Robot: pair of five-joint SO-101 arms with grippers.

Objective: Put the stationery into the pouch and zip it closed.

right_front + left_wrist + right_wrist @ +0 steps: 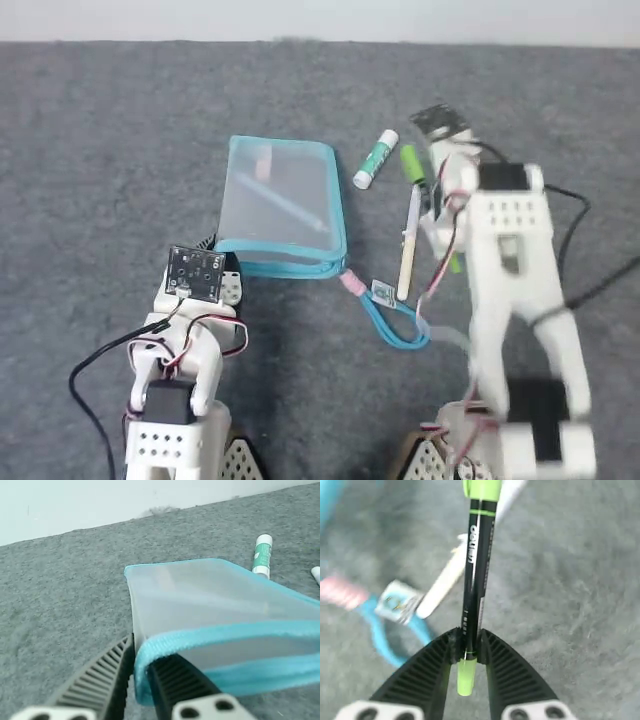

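Clamping green-black marker (477,565), right claw (469,642) mid-loading; left claw (141,660) pinches pouch (200,600) corner between fingers. Next, likely: swing marker to pouch mouth.

Right gripper (467,647) clamped on black pen (477,565) with green ends, low end poking out between fingers (432,670). White pen (445,580) lying on grey mat (570,580) behind it. Near white pen's tip: small tag (397,602), blue strap (395,637), pink tab (337,592).

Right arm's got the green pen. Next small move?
Probably lift the right gripper and carry it toward the pouch: it is shut on the green-and-black pen, and the left gripper pinches the pouch's zip edge, seemingly holding it ready.
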